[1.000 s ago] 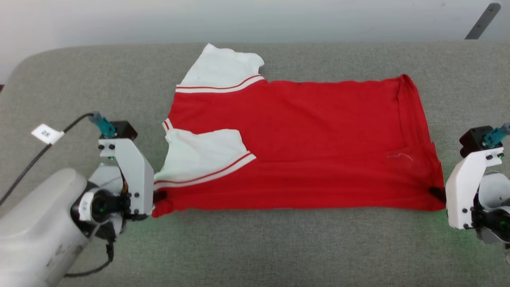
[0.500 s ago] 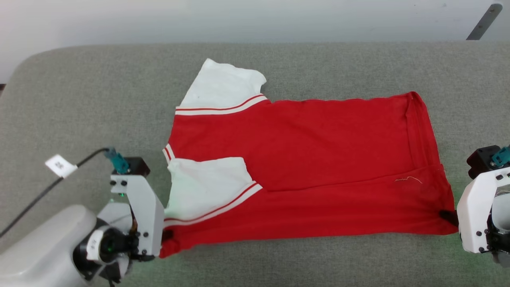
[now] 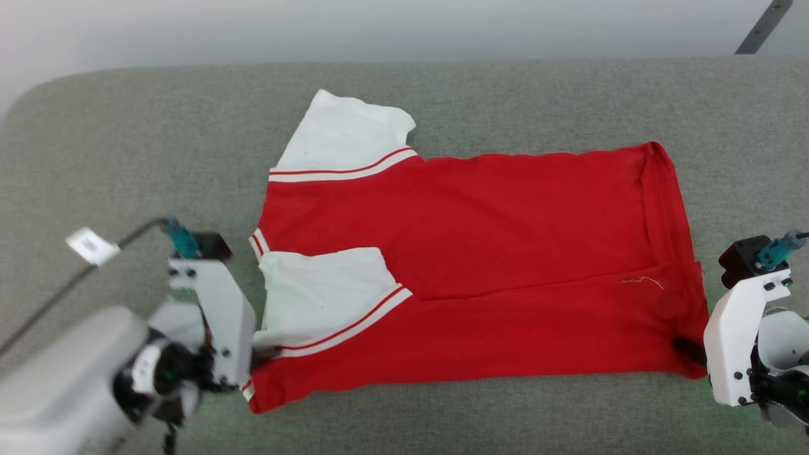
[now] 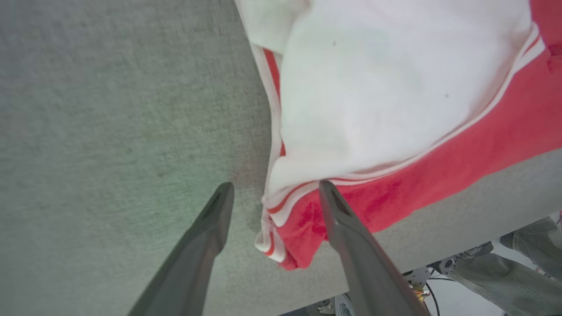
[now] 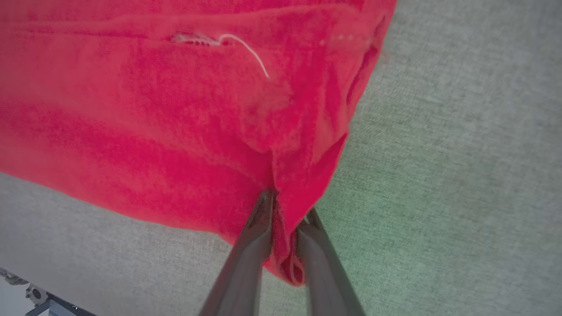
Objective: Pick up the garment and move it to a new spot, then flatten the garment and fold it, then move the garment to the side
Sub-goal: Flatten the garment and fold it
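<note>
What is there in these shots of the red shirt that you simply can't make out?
1. Head view: the underside of the garment, hidden by its own cloth.
2. Head view: the left gripper, blurred, fingers mostly behind its white mount.
3. Left wrist view: a person's legs, cut off by the lower right edge.
4. Right wrist view: how much cloth the right gripper pinches, covered by the garment.

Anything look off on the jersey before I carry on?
A loose white thread sticks out of the garment near the corner pinched in the right tool. The near sleeve lies folded onto the red body; the far sleeve lies spread out.
</note>
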